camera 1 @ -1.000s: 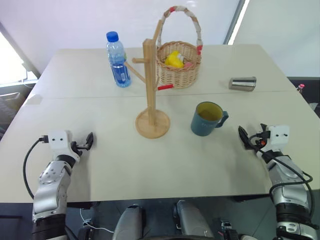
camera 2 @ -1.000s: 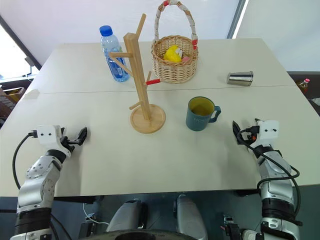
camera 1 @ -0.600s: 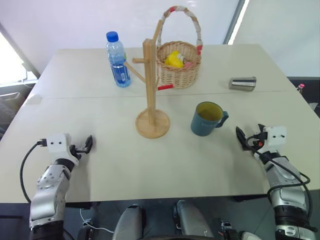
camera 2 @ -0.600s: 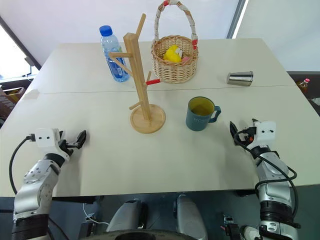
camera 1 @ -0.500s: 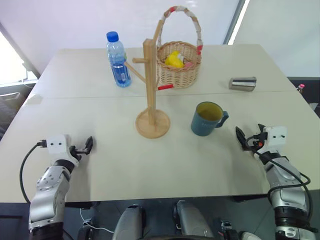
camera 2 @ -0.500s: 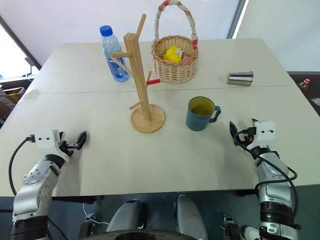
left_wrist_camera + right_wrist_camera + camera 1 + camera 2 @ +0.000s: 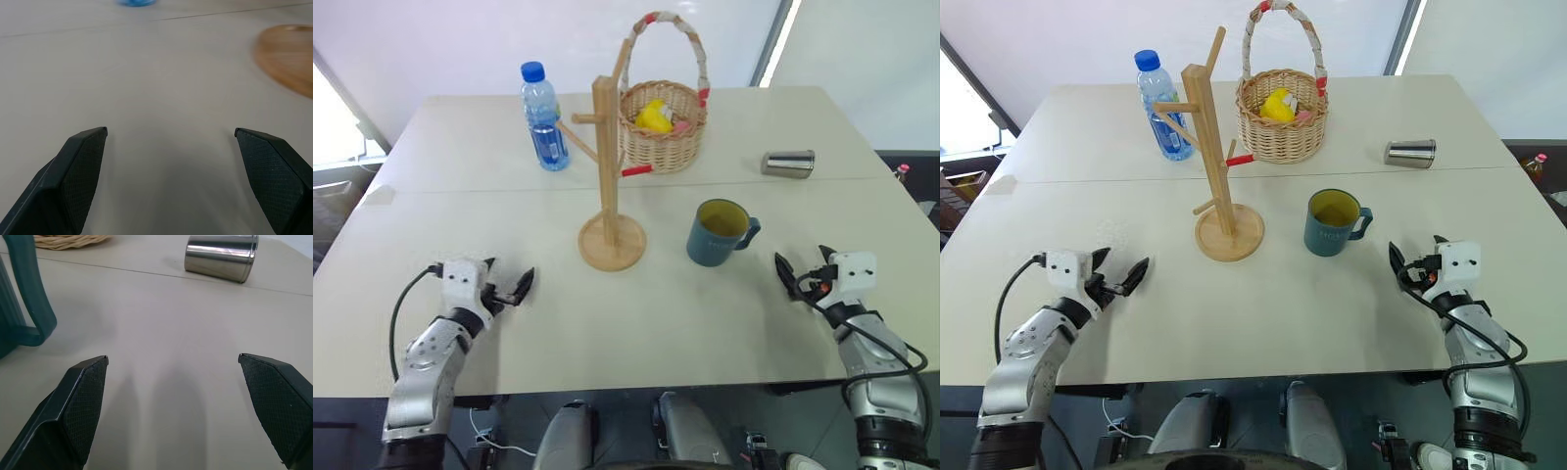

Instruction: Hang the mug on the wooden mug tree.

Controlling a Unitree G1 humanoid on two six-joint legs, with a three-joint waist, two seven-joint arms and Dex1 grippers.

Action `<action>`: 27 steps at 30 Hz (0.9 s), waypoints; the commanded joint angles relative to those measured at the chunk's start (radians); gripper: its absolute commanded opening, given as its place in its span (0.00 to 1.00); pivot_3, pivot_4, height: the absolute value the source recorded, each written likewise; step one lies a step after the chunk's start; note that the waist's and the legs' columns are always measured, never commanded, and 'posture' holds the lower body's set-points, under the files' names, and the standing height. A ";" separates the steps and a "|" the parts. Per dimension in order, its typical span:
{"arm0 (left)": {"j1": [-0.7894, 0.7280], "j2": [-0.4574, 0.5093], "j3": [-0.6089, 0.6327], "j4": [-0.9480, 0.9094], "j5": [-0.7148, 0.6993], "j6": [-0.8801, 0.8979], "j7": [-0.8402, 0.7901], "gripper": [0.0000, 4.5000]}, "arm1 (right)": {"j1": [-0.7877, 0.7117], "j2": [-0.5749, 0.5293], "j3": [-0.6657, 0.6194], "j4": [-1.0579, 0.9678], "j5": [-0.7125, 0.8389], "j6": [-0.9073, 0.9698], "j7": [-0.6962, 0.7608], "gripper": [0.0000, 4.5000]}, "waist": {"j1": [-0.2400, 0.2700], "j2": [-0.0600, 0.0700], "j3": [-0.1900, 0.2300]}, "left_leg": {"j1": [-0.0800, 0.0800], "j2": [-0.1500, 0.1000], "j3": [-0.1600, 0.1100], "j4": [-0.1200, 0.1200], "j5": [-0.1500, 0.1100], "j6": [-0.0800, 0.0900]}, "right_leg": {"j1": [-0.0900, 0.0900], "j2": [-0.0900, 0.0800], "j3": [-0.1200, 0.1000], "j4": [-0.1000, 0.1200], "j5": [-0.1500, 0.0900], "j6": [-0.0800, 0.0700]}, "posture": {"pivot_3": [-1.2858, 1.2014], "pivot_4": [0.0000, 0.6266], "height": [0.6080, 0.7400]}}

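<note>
Mug (image 7: 720,233) upright on the desk (image 7: 636,313), right of the tree (image 7: 609,186). Left claw (image 7: 509,287) and right claw (image 7: 800,271) both spread apart, holding nothing.

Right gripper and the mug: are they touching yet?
Apart. In the left eye view, bare table separates the open right gripper from the mug.

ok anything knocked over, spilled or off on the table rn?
Only the steel cup: it lies on its side at the table's far right. The mug stands upright beside the wooden mug tree, not yet hung. Bottle and wicker basket are upright. No spill visible.
</note>
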 commanded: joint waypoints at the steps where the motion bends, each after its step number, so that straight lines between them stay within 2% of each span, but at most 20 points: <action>1: 0.035 0.025 -0.054 -0.077 -0.052 -0.024 -0.120 1.00 | 0.029 -0.026 0.001 -0.090 0.035 0.010 0.059 0.98 | 0.001 0.000 0.000 | 0.000 0.000 0.000 0.000 0.000 0.000 | 0.000 0.000 0.000 0.000 0.000 0.000 | 0.52 0.24 1.00; 6: 0.039 0.067 -0.129 -0.124 -0.069 -0.027 -0.230 1.00 | 0.076 -0.049 0.043 -0.171 0.039 0.025 0.139 0.98 | 0.002 0.000 0.000 | 0.000 0.000 0.000 0.000 0.000 0.000 | 0.001 -0.001 0.000 -0.001 0.000 -0.001 | 0.52 0.24 1.00; 11: 0.011 0.063 -0.167 -0.130 -0.071 -0.038 -0.260 1.00 | 0.027 -0.040 0.062 -0.177 0.017 0.028 0.120 0.98 | 0.000 0.000 0.000 | 0.000 0.000 0.000 0.000 0.000 0.000 | 0.001 0.000 0.000 0.000 -0.001 -0.001 | 0.52 0.24 1.00; 27: -0.005 0.056 -0.198 -0.087 -0.041 -0.107 -0.278 1.00 | -0.137 -0.026 0.079 0.032 -0.004 -0.032 0.114 0.98 | 0.000 0.000 0.000 | 0.000 0.000 0.000 0.000 0.000 0.000 | 0.000 0.001 0.000 0.000 0.000 0.000 | 0.52 0.24 1.00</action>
